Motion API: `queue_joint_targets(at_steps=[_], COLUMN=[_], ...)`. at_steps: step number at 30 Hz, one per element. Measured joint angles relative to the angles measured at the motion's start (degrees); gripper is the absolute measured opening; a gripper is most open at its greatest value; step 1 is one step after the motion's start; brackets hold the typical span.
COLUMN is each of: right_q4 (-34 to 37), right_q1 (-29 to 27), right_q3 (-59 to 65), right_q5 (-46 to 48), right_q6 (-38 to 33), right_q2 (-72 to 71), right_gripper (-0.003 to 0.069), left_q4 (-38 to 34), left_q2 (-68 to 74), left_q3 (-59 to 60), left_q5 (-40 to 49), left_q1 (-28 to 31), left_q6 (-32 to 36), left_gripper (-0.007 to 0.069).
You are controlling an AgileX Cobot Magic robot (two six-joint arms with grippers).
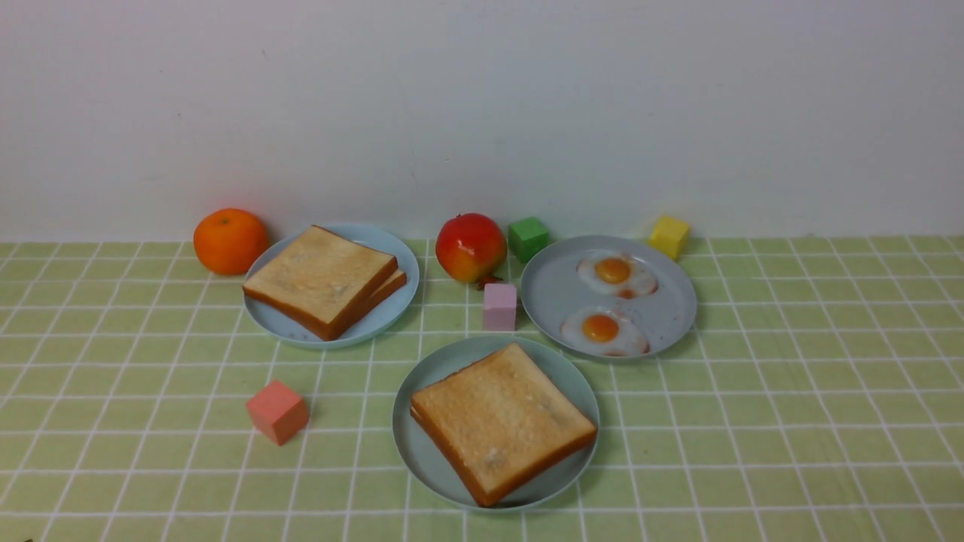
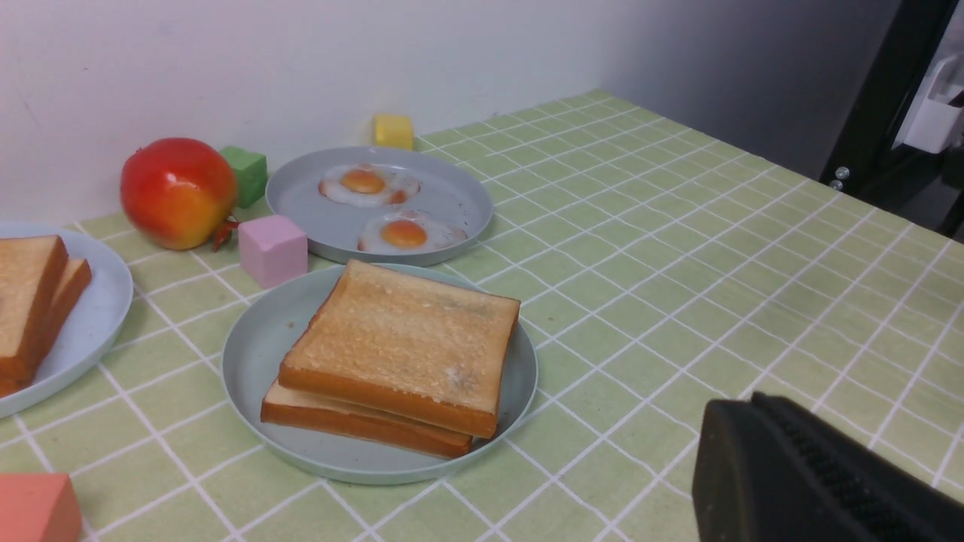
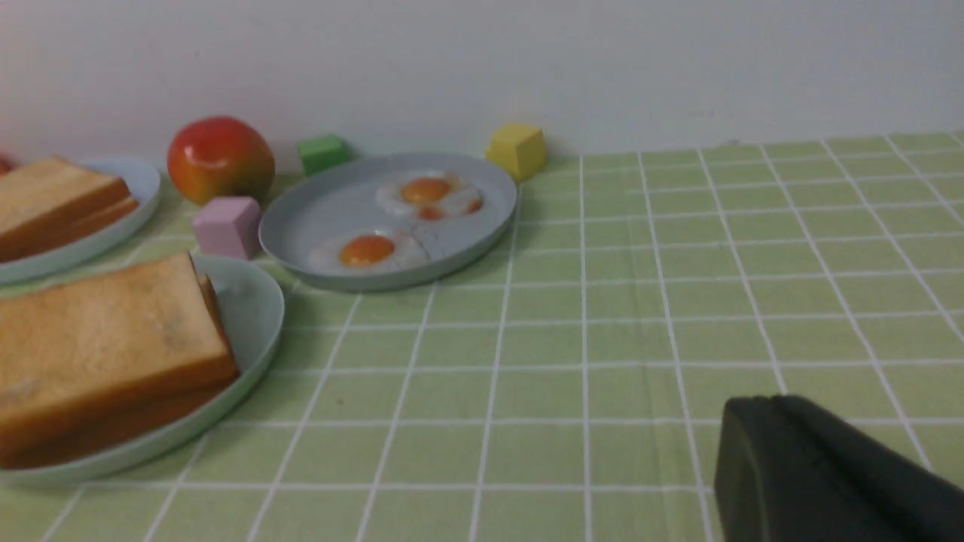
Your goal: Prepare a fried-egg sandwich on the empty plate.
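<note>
The pale teal plate (image 1: 444,361) stands at the front middle and bears the sandwich (image 1: 501,418): two toast slices stacked, with a thin pale layer between them in the left wrist view (image 2: 399,346). No egg yolk shows in it. Two fried eggs (image 1: 611,272) (image 1: 602,330) lie on the grey-blue plate (image 1: 553,290) behind and to the right. Neither gripper shows in the front view. My left gripper (image 2: 753,399) hangs above bare cloth to the right of the sandwich, its fingers together and empty. My right gripper (image 3: 772,403) is likewise shut and empty, right of the teal plate (image 3: 252,309).
A light blue plate (image 1: 376,320) with two toast slices (image 1: 320,278) stands at back left. An orange (image 1: 230,241), an apple (image 1: 471,247), and green (image 1: 528,239), yellow (image 1: 669,236), pink (image 1: 500,306) and salmon (image 1: 277,412) cubes lie about. A wall closes the back.
</note>
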Motion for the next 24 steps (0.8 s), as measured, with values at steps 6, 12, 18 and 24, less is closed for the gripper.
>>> queue_joint_targets(at_steps=[6, 12, 18, 24], right_q4=[0.35, 1.1, 1.25, 1.25], right_q1=[0.0, 0.0, 0.0, 0.0], right_q3=[-0.27, -0.35, -0.42, -0.42], right_q5=[5.78, 6.37, 6.56, 6.63], right_q6=[-0.88, -0.88, -0.88, -0.88], right_q2=[0.0, 0.0, 0.0, 0.0], right_gripper=[-0.0011, -0.0009, -0.0006, -0.0001], left_q4=[0.0, 0.0, 0.0, 0.0], left_q2=[0.0, 0.0, 0.0, 0.0], left_q3=[0.0, 0.0, 0.0, 0.0], left_q5=[0.0, 0.0, 0.0, 0.0], left_q1=[0.0, 0.0, 0.0, 0.0], left_q6=[0.0, 0.0, 0.0, 0.0], left_gripper=[0.0005, 0.001, 0.0018, 0.0021])
